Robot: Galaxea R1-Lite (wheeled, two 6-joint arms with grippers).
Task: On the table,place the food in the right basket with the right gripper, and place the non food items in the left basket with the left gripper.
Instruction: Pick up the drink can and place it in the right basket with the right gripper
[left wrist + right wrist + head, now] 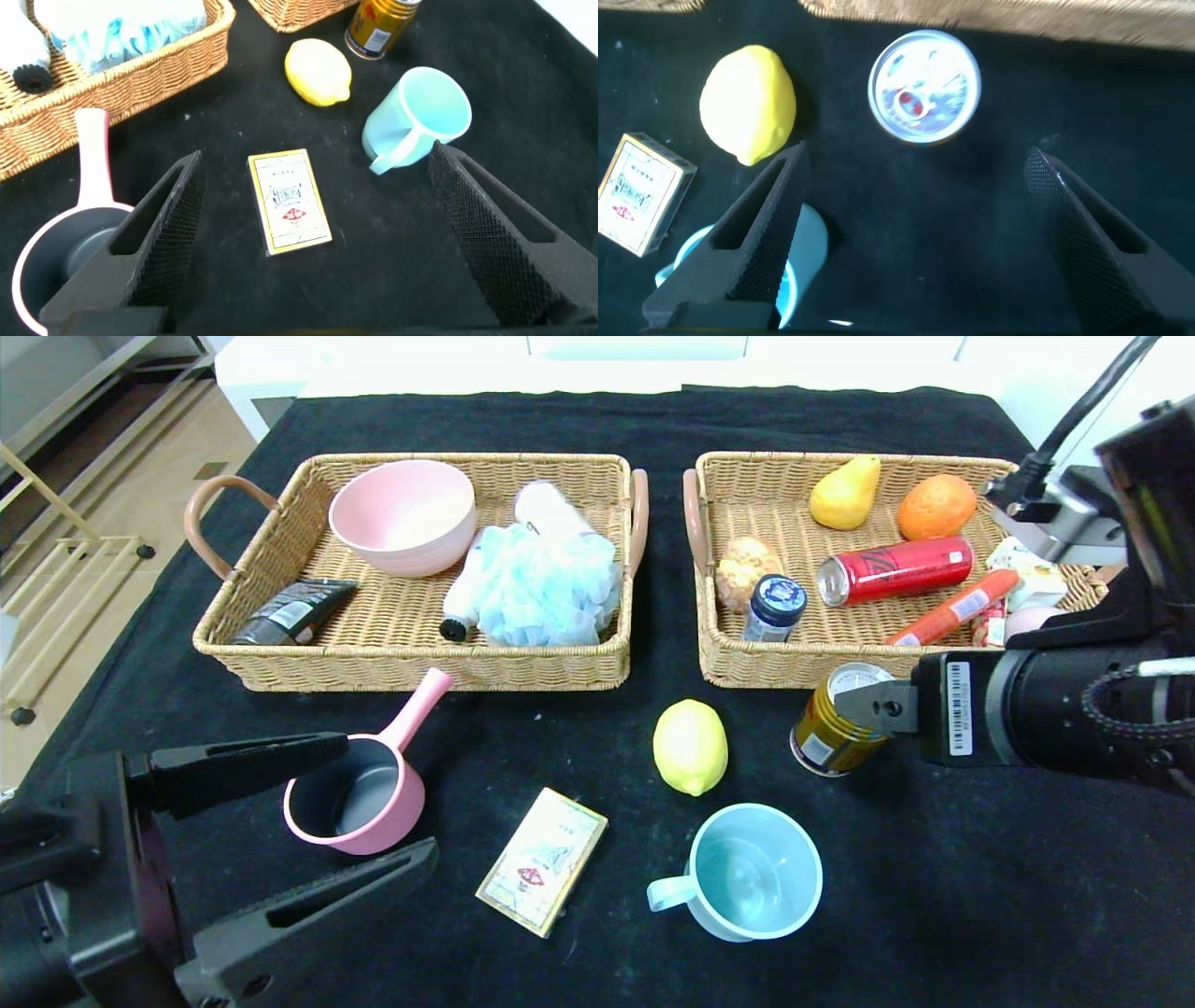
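Hovering above the gold can [834,721], your right gripper [915,233] is released; the can stands just before the right basket [747,667] (lemon [690,747] beside it). Left gripper [313,233] released, near the table's [980,896] front edge.

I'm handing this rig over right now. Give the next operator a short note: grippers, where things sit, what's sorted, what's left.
Right gripper: open, above the gold can, nothing held.
Left gripper: open, near the pink pan, empty.
On the table: the can standing just in front of the right basket, the lemon, the pan, the beige box, the blue mug.
Done: the orange sausage lies in the right basket.
Left: can and lemon go to the right basket; pan, box and mug to the left basket.
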